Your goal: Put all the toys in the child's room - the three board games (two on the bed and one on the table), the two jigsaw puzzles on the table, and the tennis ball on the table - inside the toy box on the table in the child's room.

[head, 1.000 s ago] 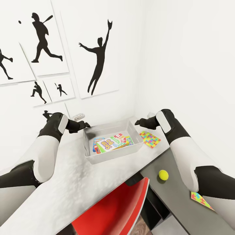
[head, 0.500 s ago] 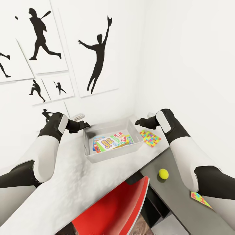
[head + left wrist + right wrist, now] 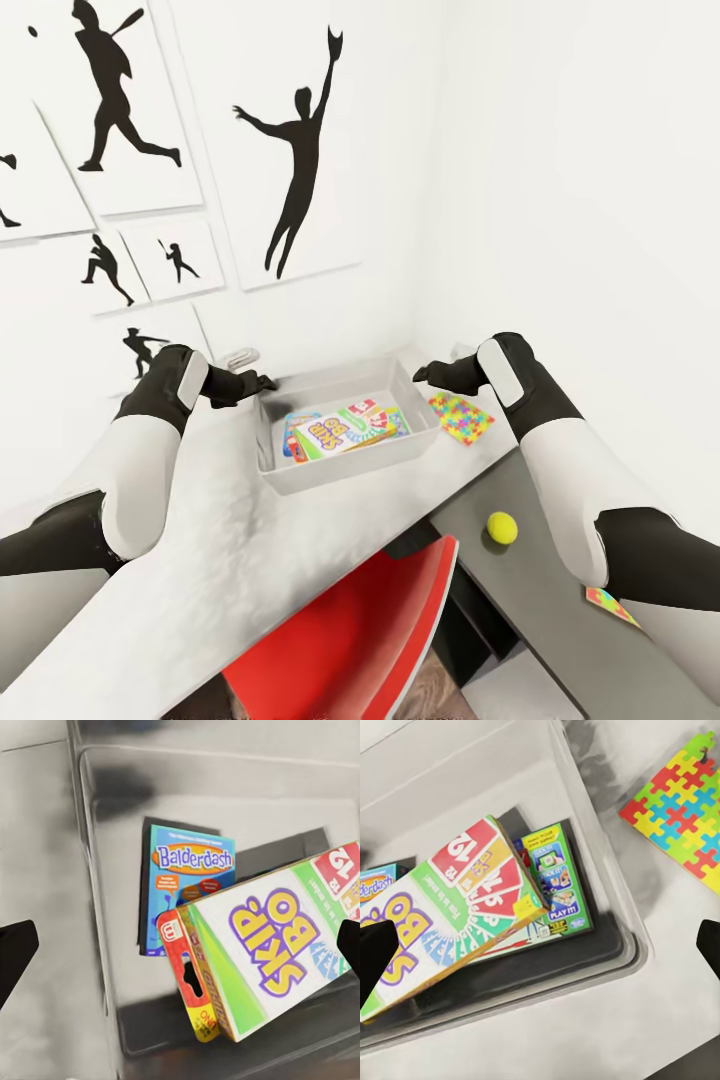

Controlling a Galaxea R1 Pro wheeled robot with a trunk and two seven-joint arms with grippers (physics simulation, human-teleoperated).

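The light-grey toy box (image 3: 340,478) stands on the table (image 3: 200,560) below the wall pictures. Three board games lie inside: a Skip-Bo box (image 3: 335,432) tilted on top, a blue Balderdash box (image 3: 187,885) and a green box (image 3: 555,881) underneath. One jigsaw puzzle (image 3: 460,417) lies flat just right of the toy box. The tennis ball (image 3: 502,526) rests on the lower dark-grey section. A second jigsaw puzzle (image 3: 610,605) peeks out from under my right forearm. My left gripper (image 3: 262,381) hovers open at the box's left rim, my right gripper (image 3: 425,376) open at its right rim.
A red chair (image 3: 370,640) is pushed under the desk in front of me. White walls close off the corner behind and to the right of the toy box. Black sports silhouettes (image 3: 300,150) hang on the left wall.
The whole view has drifted a little, so the pictures and table sit slightly higher than before; the camera moved. Both arms and all toys keep their places.
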